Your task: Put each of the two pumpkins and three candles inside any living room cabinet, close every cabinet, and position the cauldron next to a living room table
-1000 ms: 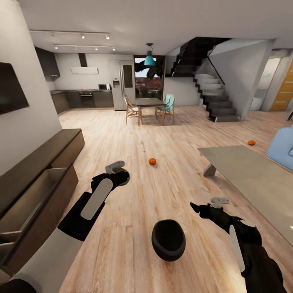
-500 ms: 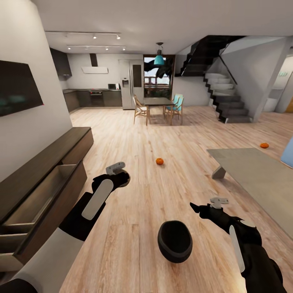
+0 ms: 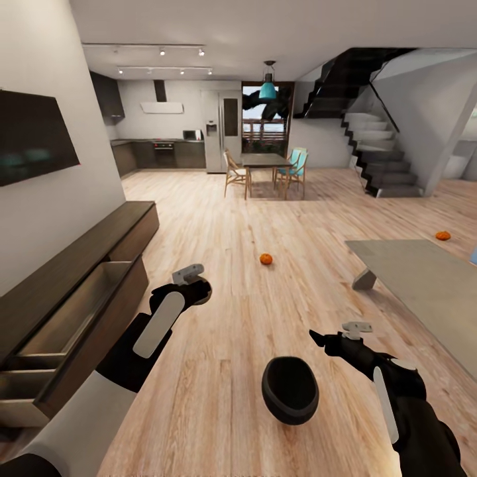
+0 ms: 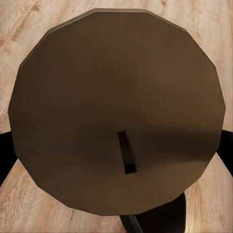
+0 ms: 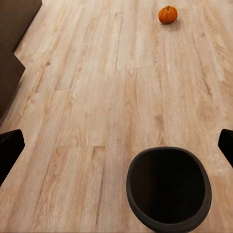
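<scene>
Left tool (image 3: 199,281) grips a candle (image 4: 116,116), right tool (image 3: 317,338) spread wide; cauldron (image 3: 289,389) at 6 o'clock, pumpkin (image 3: 265,258) at 12, table (image 3: 424,285) at 3.

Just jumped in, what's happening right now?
The left gripper holds a candle near the cabinet, whose drawer stands open. The right gripper is open, beside the cauldron on the floor. Two pumpkins lie on the floor, one beyond the table.
</scene>
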You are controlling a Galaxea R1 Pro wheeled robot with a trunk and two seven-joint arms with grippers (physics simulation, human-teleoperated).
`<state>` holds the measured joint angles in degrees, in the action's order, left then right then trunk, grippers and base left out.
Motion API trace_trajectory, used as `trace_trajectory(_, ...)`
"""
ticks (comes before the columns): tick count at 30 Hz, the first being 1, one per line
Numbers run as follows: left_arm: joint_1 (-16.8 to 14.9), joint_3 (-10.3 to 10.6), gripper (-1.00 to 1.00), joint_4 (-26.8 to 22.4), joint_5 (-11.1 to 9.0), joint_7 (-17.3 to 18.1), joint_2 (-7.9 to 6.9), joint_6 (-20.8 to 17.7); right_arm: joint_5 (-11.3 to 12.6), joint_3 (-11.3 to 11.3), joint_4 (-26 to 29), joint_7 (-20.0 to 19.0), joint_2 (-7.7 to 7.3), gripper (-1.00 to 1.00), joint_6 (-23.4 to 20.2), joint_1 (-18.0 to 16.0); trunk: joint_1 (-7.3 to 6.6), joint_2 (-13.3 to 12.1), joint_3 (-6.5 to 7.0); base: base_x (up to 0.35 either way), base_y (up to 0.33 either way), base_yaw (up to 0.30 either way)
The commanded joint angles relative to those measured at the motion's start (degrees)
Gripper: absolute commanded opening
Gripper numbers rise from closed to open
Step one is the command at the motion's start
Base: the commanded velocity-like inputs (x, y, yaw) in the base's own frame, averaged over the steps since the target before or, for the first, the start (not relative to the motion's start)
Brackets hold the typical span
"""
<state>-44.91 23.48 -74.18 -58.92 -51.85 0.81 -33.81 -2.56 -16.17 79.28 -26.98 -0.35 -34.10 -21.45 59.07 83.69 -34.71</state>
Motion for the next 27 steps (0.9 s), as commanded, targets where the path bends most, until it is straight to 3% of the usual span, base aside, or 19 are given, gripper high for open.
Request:
trace_trajectory(1,0.0,0.0,-1.00,0.0,0.0,0.0,0.00,0.0,0.0,0.0,0.0,0.0,0.00,1.00,0.0,0.0,0.00,0.0,-0.09,0.000,0.000,0.094)
trace_trajectory(27,0.0,0.1,-1.00,0.1,-0.1,0.0,0.07,0.1,0.0,0.0,0.0,0.0,0.00,1.00,0.0,0.0,0.00,0.0,-2.08,0.000,0.000,0.116)
